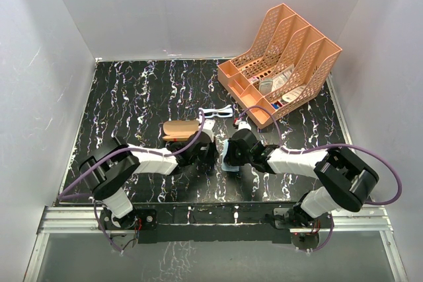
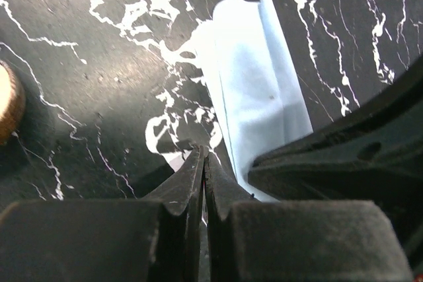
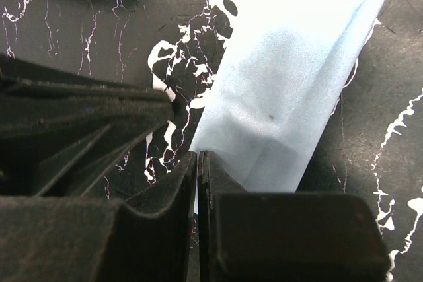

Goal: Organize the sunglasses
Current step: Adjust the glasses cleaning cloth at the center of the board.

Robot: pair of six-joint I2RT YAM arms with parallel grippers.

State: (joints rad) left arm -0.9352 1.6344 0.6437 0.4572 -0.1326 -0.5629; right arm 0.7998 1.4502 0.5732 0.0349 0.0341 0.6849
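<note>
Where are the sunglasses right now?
In the top view, the sunglasses lie mid-table, between the brown case and the orange rack.

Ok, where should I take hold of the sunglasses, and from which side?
Grip the sunglasses at the bridge between the lenses, coming straight down from above. They lie flat on the table, frame running left to right beside the brown case, so jaws closing front to back would likely span the thin frame there. I can't tell whether the temples are folded.
</note>
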